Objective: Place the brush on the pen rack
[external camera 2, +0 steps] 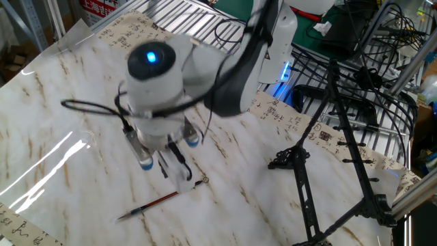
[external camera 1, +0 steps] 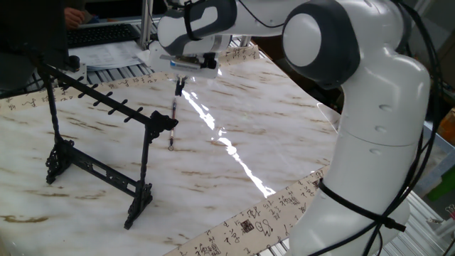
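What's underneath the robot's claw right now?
The brush lies flat on the marble table just below the claw, untouched. Part of the shaft near the loop is hidden behind the fingers.

Motion blur smears the arm (external camera 2: pixel 205 75) across the upper middle of the other fixed view, and the pincer (external camera 2: pixel 174 162) under it is soft enough that I cannot tell how far apart its fingers stand. In one fixed view the pincer (external camera 1: pixel 178 86) is tiny, near the top centre, half lost under the wrist. The pen rack (external camera 2: pixel 328 164) stands at the left there, both its feet in view. The brush (external camera 1: pixel 173 122) is hair-thin in one fixed view, its loop too small to make out. Glare streaks wash out the bench (external camera 1: pixel 234 153) at mid-frame.
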Motion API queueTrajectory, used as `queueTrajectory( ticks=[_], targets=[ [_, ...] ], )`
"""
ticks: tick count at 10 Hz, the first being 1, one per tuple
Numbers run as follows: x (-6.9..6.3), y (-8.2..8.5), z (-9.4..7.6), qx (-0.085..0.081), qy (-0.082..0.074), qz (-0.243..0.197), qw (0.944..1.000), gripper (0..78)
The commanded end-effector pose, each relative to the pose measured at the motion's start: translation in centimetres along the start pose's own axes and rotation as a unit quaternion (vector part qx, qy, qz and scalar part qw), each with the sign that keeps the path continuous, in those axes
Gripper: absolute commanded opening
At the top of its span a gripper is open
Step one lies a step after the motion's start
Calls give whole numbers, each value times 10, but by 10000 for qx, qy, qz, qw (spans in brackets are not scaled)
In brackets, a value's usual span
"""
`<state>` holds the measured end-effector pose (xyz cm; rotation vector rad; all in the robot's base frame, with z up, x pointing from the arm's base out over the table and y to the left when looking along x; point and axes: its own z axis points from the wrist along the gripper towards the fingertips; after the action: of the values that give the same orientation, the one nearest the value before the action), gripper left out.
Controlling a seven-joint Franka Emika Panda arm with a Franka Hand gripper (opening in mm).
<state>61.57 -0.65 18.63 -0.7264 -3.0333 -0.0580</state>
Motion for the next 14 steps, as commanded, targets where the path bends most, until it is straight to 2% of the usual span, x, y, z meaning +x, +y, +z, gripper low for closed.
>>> queueTrajectory(
  ticks=[1, 2, 6, 14],
  targets=[
    [-9, 10, 36, 44, -228, 167, 9996, 0],
    [-11, 8, 44, 18, -241, 166, 9996, 0],
    [-12, 5, 53, -32, -143, 283, 9995, 0],
    [-14, 5, 81, -62, -177, 221, 9996, 0]
  ],
)
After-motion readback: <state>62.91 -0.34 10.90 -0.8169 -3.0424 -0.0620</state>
